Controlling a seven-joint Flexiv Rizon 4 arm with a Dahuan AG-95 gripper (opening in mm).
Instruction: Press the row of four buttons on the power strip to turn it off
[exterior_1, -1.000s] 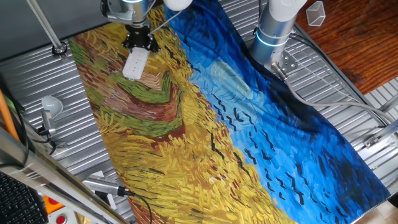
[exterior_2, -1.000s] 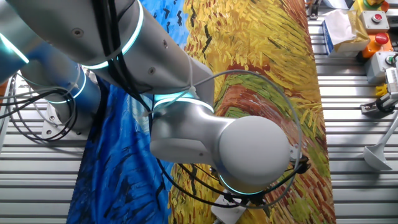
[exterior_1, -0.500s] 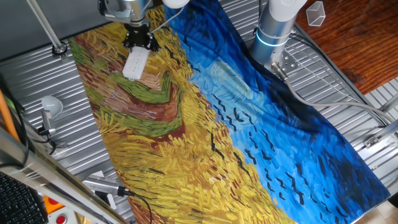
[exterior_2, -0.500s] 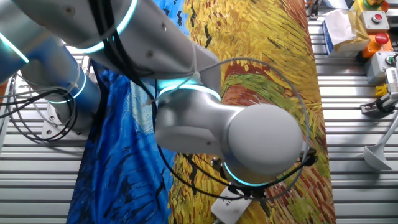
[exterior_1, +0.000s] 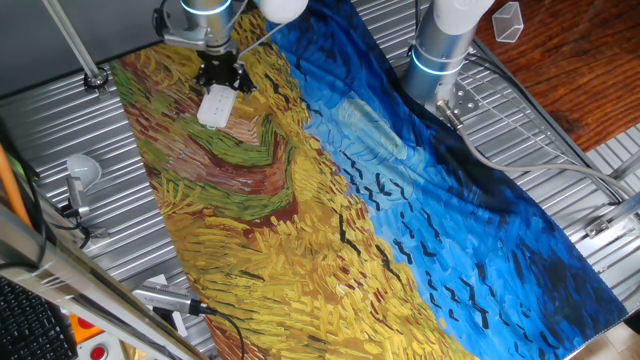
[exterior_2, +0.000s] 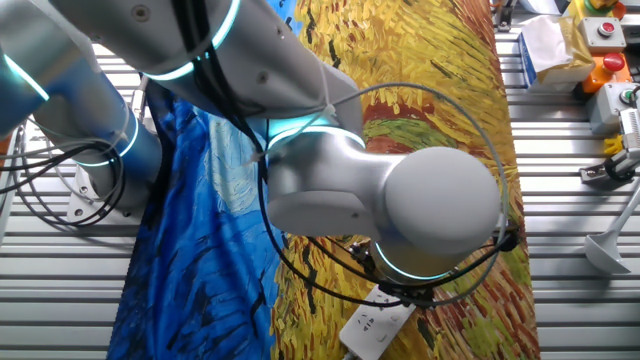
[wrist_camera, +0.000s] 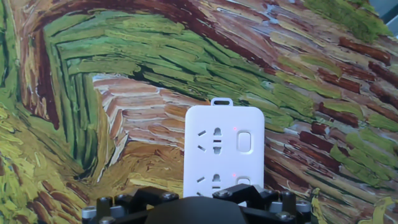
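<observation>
The painted cloth (exterior_1: 330, 200) covers the slatted table (exterior_1: 60, 130); the arm (exterior_2: 380, 200) reaches over its yellow end; the gripper (exterior_1: 220, 76) stands above the near end of the power strip (exterior_1: 215, 106), fingertips hidden, grip impossible to judge; two buttons (wrist_camera: 244, 141) show

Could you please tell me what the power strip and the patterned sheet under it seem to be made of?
Power strip: most likely moulded plastic, matte white; its rounded corners, smooth even face and flush buttons suggest this. Sheet: apparently printed cloth, with a painted-brushstroke pattern in yellow, green and blue; it shows soft folds and drapes over the ribbed metal table. It could be a thin vinyl sheet instead.
</observation>
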